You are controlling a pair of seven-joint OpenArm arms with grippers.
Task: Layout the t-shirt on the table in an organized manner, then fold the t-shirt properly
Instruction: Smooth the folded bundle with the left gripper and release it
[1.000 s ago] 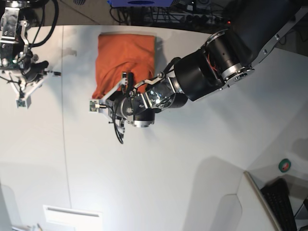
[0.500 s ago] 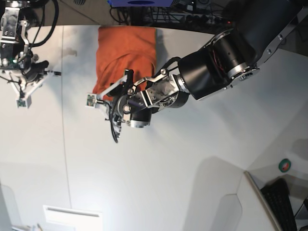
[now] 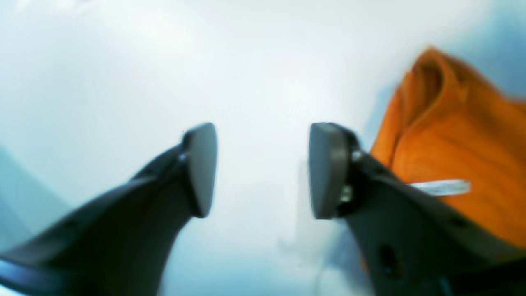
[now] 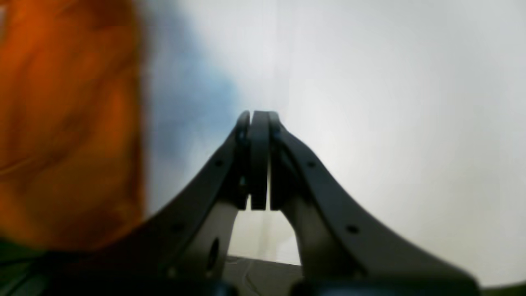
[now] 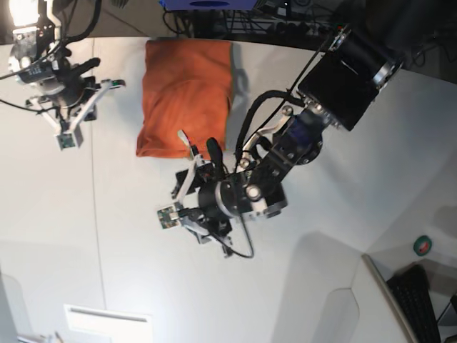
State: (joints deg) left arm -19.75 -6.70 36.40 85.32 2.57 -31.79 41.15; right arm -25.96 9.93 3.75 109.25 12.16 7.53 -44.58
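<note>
The orange t-shirt (image 5: pixel 184 96) lies folded into a compact rectangle on the white table (image 5: pixel 307 236), near its far edge. My left gripper (image 5: pixel 182 166) hovers just off the shirt's near edge; in the left wrist view its jaws (image 3: pixel 263 168) stand open with only bare table between them, and the t-shirt (image 3: pixel 460 139) bunches just outside the right finger. My right gripper (image 5: pixel 100 91) hangs beside the shirt on the other side. In the right wrist view this gripper (image 4: pixel 259 123) is shut on nothing, with the t-shirt (image 4: pixel 65 123) a blur at the left.
A thin dark seam (image 5: pixel 95 214) runs across the table. A green and red tape roll (image 5: pixel 423 246) and a black keyboard (image 5: pixel 421 300) lie at the lower right. A white slab (image 5: pixel 107 323) lies at the near edge. Cables clutter the far side.
My left gripper has opened, let go of the shirt's near edge and drawn back from it. The right arm has shifted toward the shirt, still shut.
</note>
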